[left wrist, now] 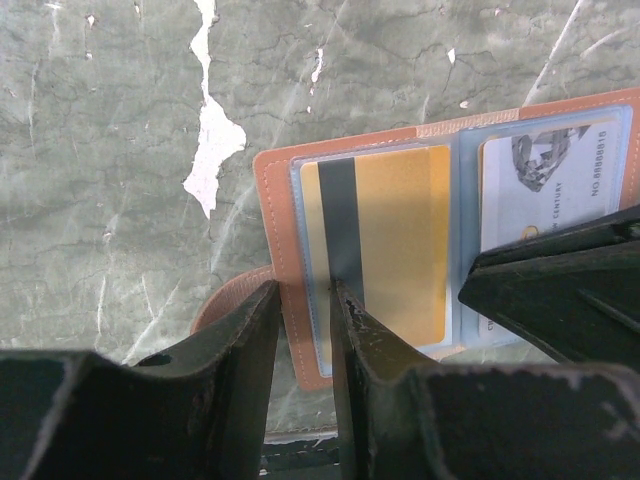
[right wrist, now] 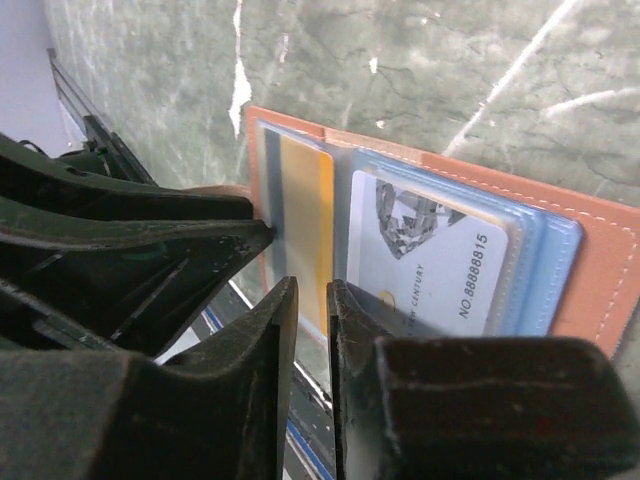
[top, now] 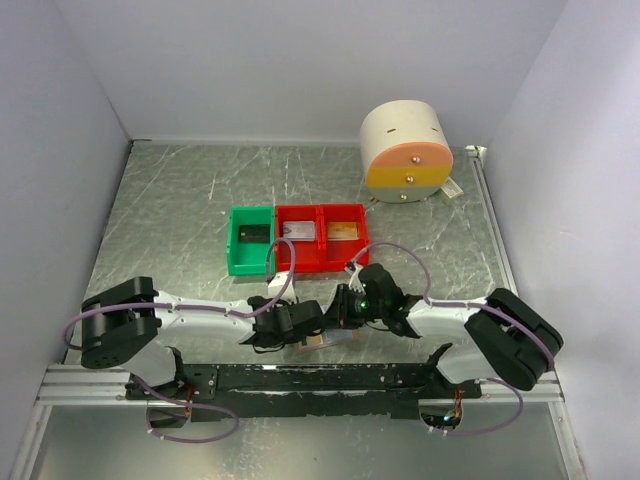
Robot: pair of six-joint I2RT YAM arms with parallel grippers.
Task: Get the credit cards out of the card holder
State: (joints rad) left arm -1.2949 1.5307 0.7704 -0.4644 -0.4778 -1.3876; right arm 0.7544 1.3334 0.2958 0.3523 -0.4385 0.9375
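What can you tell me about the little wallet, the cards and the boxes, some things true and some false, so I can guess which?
1. The card holder lies open on the table. True.
2. Its pockets are empty. False: a gold card with a black stripe and a white numbered card sit in them.
3. All three bins are green. False: there is one green bin and two red bins.
4. A cream drum with an orange band stands at the far side, beyond the bins. True.
5. Both pincers are up by the drum. False: the left pincer and the right pincer are down at the card holder.
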